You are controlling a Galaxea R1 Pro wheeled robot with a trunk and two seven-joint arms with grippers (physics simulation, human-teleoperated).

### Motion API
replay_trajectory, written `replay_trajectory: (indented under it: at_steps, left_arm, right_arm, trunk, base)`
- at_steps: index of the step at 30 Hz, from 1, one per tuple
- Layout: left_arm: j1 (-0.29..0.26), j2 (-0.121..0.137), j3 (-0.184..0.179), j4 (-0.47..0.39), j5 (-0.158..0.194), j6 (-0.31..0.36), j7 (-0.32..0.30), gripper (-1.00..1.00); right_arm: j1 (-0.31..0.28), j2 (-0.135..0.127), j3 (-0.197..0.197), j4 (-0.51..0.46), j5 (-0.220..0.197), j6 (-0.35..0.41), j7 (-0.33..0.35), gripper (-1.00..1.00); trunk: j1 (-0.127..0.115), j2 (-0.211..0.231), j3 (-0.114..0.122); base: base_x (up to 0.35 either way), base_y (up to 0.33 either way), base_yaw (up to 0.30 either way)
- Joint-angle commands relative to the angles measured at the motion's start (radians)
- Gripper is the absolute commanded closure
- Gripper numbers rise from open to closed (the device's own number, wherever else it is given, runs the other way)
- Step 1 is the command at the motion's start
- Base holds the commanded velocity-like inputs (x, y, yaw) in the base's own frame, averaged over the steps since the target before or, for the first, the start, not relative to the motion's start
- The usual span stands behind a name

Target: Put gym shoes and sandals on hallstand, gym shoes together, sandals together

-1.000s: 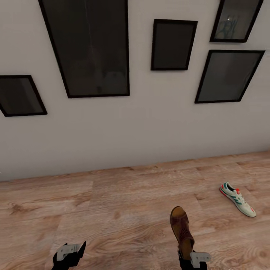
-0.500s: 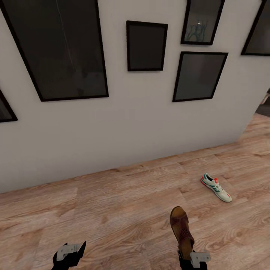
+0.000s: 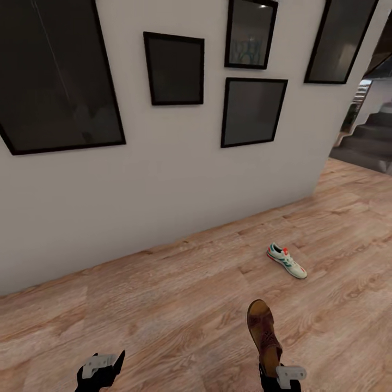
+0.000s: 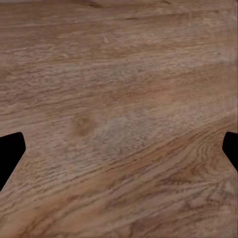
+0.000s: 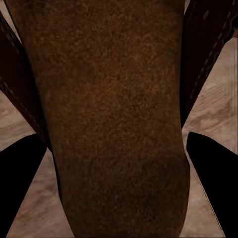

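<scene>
I'm carrying a brown sandal [image 3: 264, 333] clamped in my right gripper [image 3: 280, 378] at about 5 o'clock, toe pointing toward the wall [image 3: 179, 179]. One gym shoe [image 3: 286, 260] is lying on the corridor floor [image 3: 163, 305] at roughly 2 o'clock, near the wall's base. My left gripper [image 3: 100, 367] is hanging at 7 o'clock, fingers [image 4: 10, 153] spread apart over bare planks.

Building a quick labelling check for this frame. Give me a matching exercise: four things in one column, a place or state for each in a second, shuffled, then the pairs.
Things:
1. sandal
2. gym shoe
3. left gripper
4. picture frames

Places or states:
A. hang on the pale wall
B. lies alone on the wood floor, out ahead of the right arm
C. open and empty over bare planks
D. held in the right gripper, toe pointing away from the robot

Pairs: 1-D, 2-B, 3-C, 4-A
</scene>
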Motion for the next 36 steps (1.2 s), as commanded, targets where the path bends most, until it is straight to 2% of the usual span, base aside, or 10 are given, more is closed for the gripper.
replay_trajectory:
  at_steps: [1,22,29,36]
  left_arm:
    - [-0.001,-0.001,0.007,0.000,-0.007,-0.003,-0.008,-1.00]
    - [-0.001,-0.001,0.003,0.001,-0.008,-0.003,-0.009,-1.00]
    - [0.000,-0.001,0.000,0.002,-0.008,-0.003,-0.009,-1.00]
    - [0.001,-0.002,-0.001,0.002,-0.008,-0.003,-0.009,-1.00]
  right_arm:
    - [-0.001,0.001,-0.005,0.001,0.011,-0.003,-0.004,1.00]
    - [-0.001,0.001,-0.005,0.001,0.011,-0.003,-0.004,1.00]
    - [-0.001,0.001,-0.005,0.001,0.011,-0.003,-0.004,1.00]
    - [-0.001,0.001,-0.005,0.001,0.011,-0.003,-0.004,1.00]
  trunk:
    - [0.000,0.000,0.000]
    - [0.000,0.000,0.008]
    - [0.000,0.000,0.011]
    - [0.000,0.000,0.014]
  base:
    - [0.000,0.000,-0.297]
    - [0.006,0.000,-0.297]
    - [0.102,0.000,-0.297]
    - [0.280,0.000,-0.297]
